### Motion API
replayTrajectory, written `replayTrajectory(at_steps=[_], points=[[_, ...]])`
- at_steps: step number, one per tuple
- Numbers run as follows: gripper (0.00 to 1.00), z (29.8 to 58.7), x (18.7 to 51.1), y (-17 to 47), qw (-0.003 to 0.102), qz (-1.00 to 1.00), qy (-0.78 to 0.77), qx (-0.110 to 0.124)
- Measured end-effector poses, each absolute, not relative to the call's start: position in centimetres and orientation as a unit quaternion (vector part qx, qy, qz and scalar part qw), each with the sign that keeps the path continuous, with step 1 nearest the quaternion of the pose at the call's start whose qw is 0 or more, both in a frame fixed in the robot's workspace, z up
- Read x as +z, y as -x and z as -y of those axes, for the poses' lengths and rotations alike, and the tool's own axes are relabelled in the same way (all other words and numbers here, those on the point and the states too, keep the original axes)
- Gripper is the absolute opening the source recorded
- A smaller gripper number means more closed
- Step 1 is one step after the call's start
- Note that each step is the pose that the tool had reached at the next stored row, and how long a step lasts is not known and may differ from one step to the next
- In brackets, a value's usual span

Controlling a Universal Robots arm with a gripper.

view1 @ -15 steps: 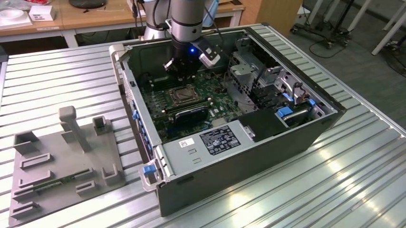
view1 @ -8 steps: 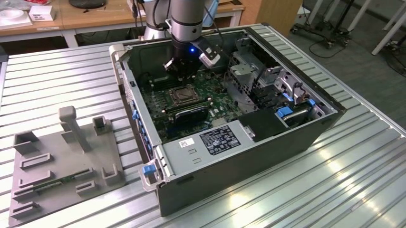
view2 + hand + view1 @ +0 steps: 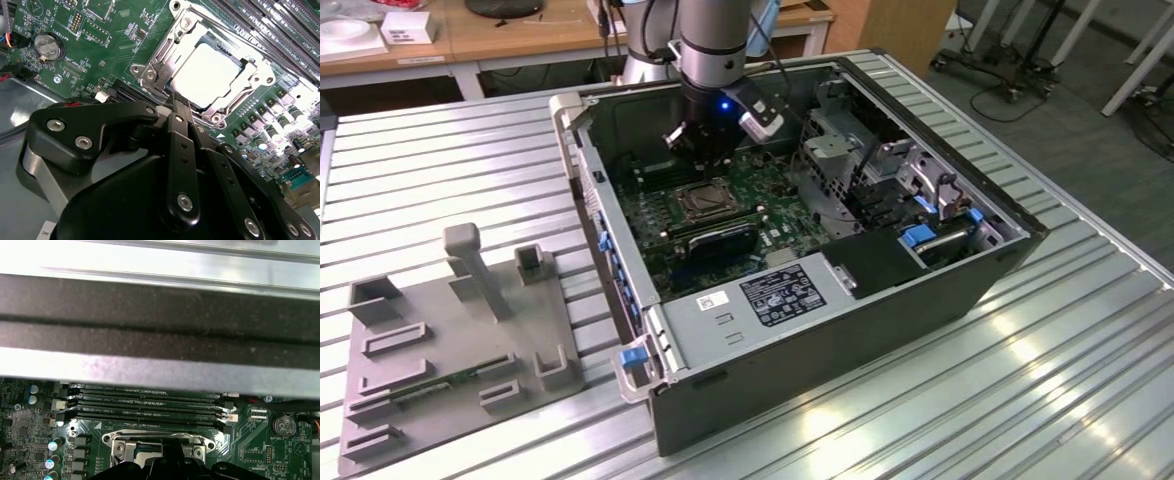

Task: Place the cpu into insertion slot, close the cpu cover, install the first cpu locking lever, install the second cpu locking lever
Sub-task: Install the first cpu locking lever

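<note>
The exterior view, read from its left to its right, begins with a grey holder tray (image 3: 447, 345) lying on the ribbed metal table (image 3: 1067, 380), well apart from the open computer case (image 3: 854, 330). Inside the case the arm comes down from above, its gripper (image 3: 704, 150) hanging just over the green circuit board (image 3: 774, 215), near the far edge of the insertion slot (image 3: 703, 200). In the second wrist view the cpu (image 3: 212, 75) already sits flat in the slot, and the cpu cover (image 3: 240, 97) lies closed over it as a silvery frame, so the chip seems seated and covered. The fingers (image 3: 180, 130) look pressed together with nothing between them, their tip low beside the frame's corner, probably to work a locking lever there; I cannot tell whether they touch it.
</note>
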State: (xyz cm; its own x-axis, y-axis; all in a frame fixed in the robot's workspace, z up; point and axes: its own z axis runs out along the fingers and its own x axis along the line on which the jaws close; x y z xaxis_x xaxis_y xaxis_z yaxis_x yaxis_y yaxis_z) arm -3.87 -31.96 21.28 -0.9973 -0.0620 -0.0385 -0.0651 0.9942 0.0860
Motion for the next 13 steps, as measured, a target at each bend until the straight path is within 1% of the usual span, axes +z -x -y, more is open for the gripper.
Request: replayTrajectory(at_steps=[13], points=[[0.1, 33.6, 21.3, 4.4, 0.018, -0.998, 0.032, 0.044]])
